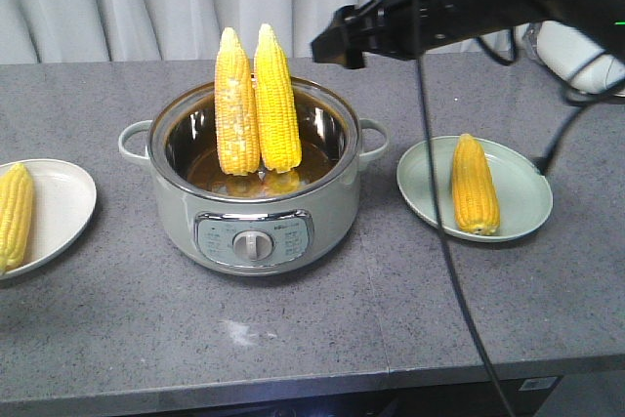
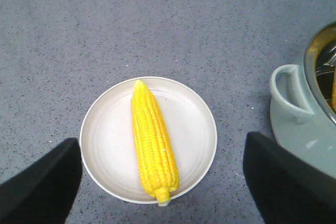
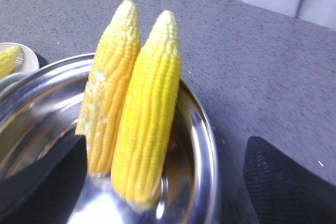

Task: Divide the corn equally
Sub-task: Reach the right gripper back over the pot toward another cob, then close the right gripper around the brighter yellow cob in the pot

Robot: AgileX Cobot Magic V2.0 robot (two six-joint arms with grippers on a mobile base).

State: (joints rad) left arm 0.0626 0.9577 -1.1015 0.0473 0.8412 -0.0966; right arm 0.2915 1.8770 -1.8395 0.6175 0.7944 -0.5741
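1. Two ears of corn stand upright in the pot point(image 1: 186, 204), tips up. The paler cob point(image 1: 237, 104) and the brighter cob point(image 1: 277, 100) touch along their sides and lean on the pot's far wall.
2. A third cob point(image 1: 475, 185) lies on the green plate point(image 1: 522, 197) to the right of the pot.
3. A fourth cob point(image 2: 153, 142) lies on the white plate point(image 2: 105, 129) to the left of the pot, its tip pointing away from me.
4. My right pincer point(image 3: 167, 145) is spread wide and empty. It hangs above the pot on the far right side, and from its wrist both standing cobs show between its fingers point(image 3: 283, 177), untouched.
5. My left pincer point(image 2: 160, 145) is also wide and empty. It hovers over the white plate, left of the pot, with a finger off either side of the plate.
6. The pot has a dial point(image 1: 252, 244) on its front, and it stands with both plates on the grey counter point(image 1: 293, 329).
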